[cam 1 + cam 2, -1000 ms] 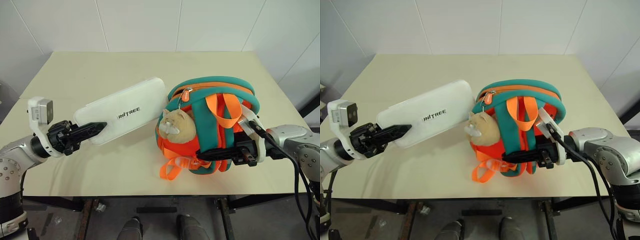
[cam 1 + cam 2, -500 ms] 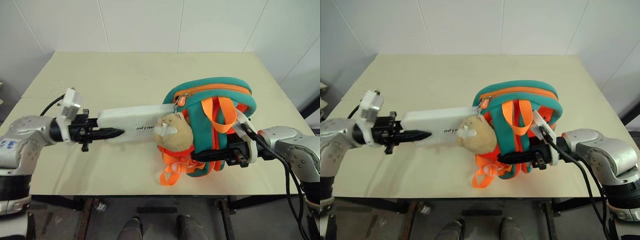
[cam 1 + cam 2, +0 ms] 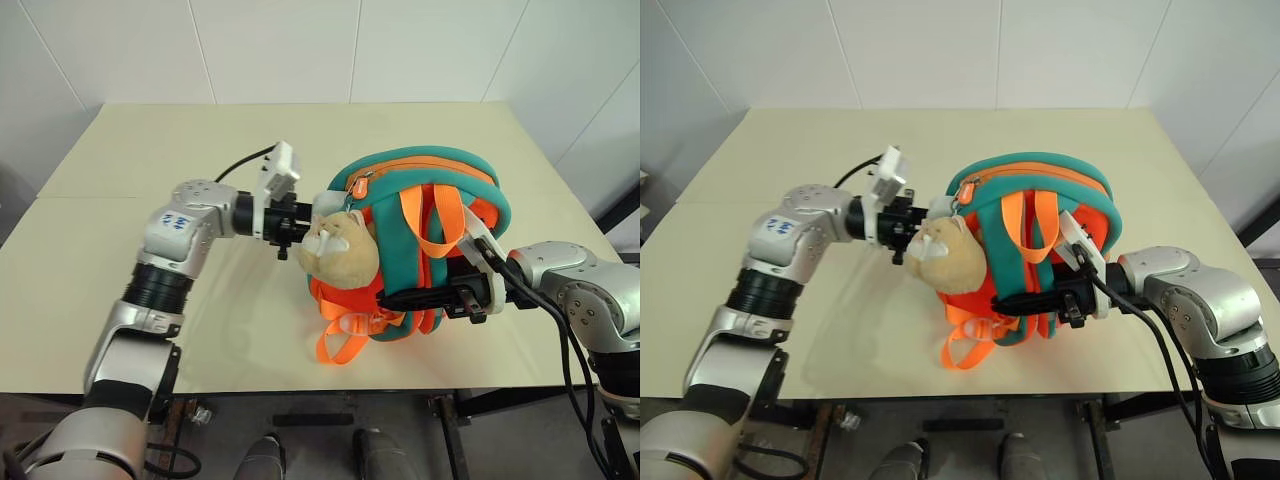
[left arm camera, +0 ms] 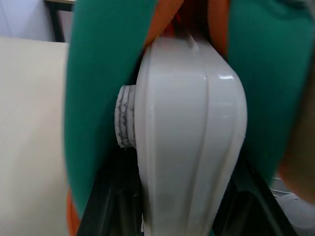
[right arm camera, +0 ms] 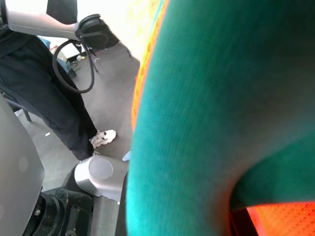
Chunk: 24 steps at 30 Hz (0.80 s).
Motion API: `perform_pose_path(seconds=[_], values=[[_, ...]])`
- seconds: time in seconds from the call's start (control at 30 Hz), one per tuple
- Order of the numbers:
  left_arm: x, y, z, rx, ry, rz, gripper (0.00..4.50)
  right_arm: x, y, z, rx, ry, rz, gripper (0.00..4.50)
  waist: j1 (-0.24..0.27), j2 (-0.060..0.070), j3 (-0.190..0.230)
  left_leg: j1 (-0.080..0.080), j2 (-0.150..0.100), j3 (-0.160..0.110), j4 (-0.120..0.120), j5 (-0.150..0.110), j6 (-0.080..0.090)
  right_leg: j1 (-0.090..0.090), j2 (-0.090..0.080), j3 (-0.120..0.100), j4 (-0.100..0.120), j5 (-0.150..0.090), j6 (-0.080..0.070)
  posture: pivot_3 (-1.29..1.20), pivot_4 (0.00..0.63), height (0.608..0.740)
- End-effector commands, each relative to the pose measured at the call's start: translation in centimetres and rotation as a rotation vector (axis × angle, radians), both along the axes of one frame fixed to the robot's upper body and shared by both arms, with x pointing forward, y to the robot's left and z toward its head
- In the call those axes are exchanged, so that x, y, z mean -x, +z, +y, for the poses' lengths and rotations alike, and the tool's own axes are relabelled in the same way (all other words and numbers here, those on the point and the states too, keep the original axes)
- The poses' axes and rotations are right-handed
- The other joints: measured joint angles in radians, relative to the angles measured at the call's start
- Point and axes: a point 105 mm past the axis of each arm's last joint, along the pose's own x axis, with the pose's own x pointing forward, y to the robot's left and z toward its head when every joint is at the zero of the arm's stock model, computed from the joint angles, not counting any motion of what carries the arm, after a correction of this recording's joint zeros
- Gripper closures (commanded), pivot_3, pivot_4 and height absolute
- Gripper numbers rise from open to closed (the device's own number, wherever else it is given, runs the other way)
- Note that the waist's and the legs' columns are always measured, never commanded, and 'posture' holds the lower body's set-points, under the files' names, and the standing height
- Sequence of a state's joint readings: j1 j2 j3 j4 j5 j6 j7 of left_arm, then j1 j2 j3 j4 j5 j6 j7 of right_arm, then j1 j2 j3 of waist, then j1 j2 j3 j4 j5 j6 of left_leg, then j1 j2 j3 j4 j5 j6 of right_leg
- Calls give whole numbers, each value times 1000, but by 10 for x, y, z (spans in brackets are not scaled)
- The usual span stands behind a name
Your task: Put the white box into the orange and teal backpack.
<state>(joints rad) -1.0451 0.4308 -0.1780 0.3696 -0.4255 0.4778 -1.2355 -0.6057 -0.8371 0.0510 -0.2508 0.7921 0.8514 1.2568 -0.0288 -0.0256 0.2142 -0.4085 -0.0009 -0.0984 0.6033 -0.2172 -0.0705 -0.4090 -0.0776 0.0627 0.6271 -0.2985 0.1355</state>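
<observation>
Indoors, on a beige table by white walls, both grippers grip: left the white box, right the orange and teal backpack.

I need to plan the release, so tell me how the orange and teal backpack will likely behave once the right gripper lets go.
The orange and teal backpack looks soft and padded, so it would probably sag rather than keep its shape. It stands on edge, pinched by the right gripper, so it may tip over. The white box going in is rigid and could stiffen it somewhat.

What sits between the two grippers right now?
The orange and teal backpack with its plush animal head fills the stretch between left gripper and right gripper, per the left eye view.
</observation>
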Motion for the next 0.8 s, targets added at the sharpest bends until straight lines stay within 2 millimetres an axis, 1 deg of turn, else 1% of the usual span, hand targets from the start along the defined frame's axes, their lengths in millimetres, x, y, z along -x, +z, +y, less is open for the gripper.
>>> perform_pose_path(seconds=[0.03,0.1,0.13,0.23,0.3,0.37,0.5,0.6,0.67,0.7,0.73,0.8], values=[[-2,7,-19,-3,-29,-85,3251,4,7,6,-19,25,-42,4490,2,0,0,0,0,0,1,0,0,0,0,0,0,0,0,0,150,740],[-6,7,-21,14,-5,-92,2531,6,6,8,-25,25,-42,4500,3,0,0,-1,0,0,3,-1,1,1,0,0,0,0,0,0,150,740],[-5,6,-20,6,-15,-89,2323,7,6,8,-25,25,-41,4500,3,0,0,-1,-1,0,5,-1,1,1,0,0,0,1,1,0,150,740],[-6,9,-13,9,-2,-107,1417,9,3,6,-23,17,-36,4500,3,0,0,-3,-1,-1,8,-1,2,1,0,0,0,1,2,0,150,740],[-6,10,-1,3,8,-127,791,8,2,5,-24,2,-38,4500,0,0,0,-3,-1,-1,8,-1,2,1,0,0,0,2,3,0,150,740],[-4,6,17,-34,5,-159,232,6,3,3,-27,-11,-43,4500,-6,0,0,-3,-1,-1,8,-1,2,1,0,0,1,2,2,0,150,740],[0,4,51,-80,16,-170,232,3,1,3,-27,-23,-46,4500,-12,0,0,-1,0,0,7,-1,2,1,1,0,2,1,1,0,150,740],[0,5,63,-96,41,-188,232,2,0,2,-26,-24,-46,4500,-2,0,0,-1,0,0,7,-1,2,1,0,0,2,1,1,0,150,740],[-1,10,73,-101,65,-198,232,1,1,3,-27,-24,-48,4500,4,0,0,-2,0,-1,8,-1,2,1,0,0,2,1,2,0,150,740],[0,14,81,-99,80,-203,232,0,1,3,-27,-23,-49,4500,5,0,0,-2,0,-1,9,-1,2,1,0,0,2,1,2,0,150,740],[4,17,85,-94,79,-204,232,-1,1,4,-26,-23,-48,4500,3,0,0,-3,0,-1,9,-1,2,1,0,0,1,1,2,0,150,740],[15,20,87,-90,50,-208,232,-2,0,3,-22,-23,-47,4500,1,0,0,-3,0,-1,8,-1,2,1,0,0,1,1,2,0,150,740]])
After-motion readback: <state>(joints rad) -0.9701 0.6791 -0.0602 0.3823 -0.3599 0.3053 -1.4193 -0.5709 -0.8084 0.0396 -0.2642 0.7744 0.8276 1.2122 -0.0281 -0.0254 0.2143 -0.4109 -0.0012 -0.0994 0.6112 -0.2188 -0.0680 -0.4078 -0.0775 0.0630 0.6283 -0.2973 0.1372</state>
